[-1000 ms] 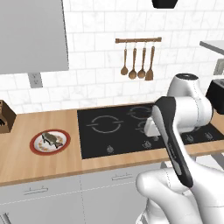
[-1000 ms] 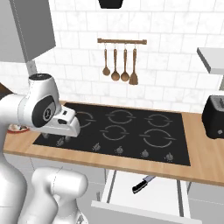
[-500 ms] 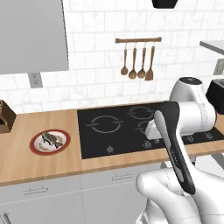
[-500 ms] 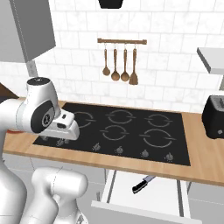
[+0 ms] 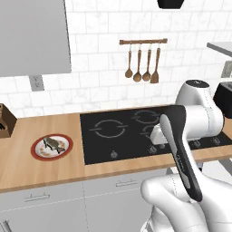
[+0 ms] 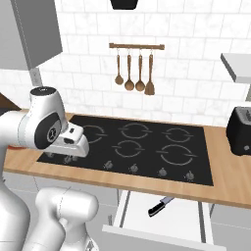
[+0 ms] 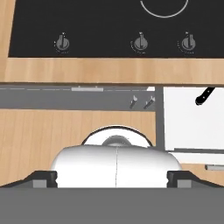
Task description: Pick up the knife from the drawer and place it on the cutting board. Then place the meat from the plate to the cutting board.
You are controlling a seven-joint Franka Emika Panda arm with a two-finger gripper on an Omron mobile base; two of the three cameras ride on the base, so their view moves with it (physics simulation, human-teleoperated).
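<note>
Knife (image 6: pixel 161 206) lies free in the pulled-out drawer (image 6: pixel 184 223) below the tabletop (image 6: pixel 230 179), so I hold the gripper (image 7: pixel 112 175) spread wide and empty in front of the counter edge, ready to descend.

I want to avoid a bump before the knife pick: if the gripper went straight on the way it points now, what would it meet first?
The gripper points down past the counter's front edge, so probably the robot's own white base. The drawer with the knife lies off to one side. Depth is unclear.
</note>
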